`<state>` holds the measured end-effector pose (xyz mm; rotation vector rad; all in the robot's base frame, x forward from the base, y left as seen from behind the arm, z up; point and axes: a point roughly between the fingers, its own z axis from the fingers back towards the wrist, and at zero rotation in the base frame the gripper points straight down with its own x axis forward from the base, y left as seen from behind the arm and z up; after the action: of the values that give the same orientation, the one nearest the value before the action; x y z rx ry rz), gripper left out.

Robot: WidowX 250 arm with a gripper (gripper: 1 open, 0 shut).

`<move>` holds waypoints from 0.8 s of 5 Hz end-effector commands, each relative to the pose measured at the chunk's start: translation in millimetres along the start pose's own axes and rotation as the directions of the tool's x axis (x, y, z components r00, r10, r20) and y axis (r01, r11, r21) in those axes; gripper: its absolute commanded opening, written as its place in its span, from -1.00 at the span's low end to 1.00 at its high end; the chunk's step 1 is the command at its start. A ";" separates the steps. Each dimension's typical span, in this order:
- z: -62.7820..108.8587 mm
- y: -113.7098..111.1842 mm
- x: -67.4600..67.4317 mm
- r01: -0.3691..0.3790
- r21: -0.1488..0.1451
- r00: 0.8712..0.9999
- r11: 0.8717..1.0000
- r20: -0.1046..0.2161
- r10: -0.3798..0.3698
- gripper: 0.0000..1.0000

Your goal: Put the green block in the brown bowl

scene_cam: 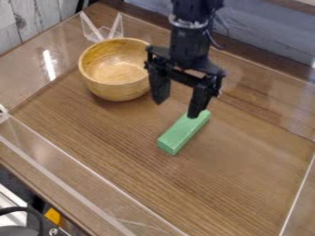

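Where the wooden table (110, 157) is viewed from its left side, the brown bowl (118, 70) is met first, set upright on the boards with its hollow seen bare. Just to the right of the bowl, the gripper (181, 103) is held pointing straight down, its two dark fingers (159, 85) spread wide apart with nothing clamped between them. One finger is seen close beside the bowl's right rim, though whether it is touching cannot be told; the other is hung over the upper end of the green block (183, 130). To the right of the bowl and a little nearer the viewer, the green block is laid flat on the table, angled so that its far end is turned up and to the right. No contact between the block and the bowl is seen; the two are kept apart by a strip of bare wood.
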<state>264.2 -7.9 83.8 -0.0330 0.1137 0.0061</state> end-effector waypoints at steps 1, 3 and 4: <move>3.6 1.1 1.7 -0.011 -0.001 0.997 1.000 0.072 0.011 1.00; -10.2 0.9 2.5 -0.017 -0.004 0.996 1.000 0.088 0.017 1.00; -16.1 1.1 3.4 -0.018 -0.004 0.995 1.000 0.093 0.019 1.00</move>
<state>261.7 -7.8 61.2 -0.0332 0.0479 0.0244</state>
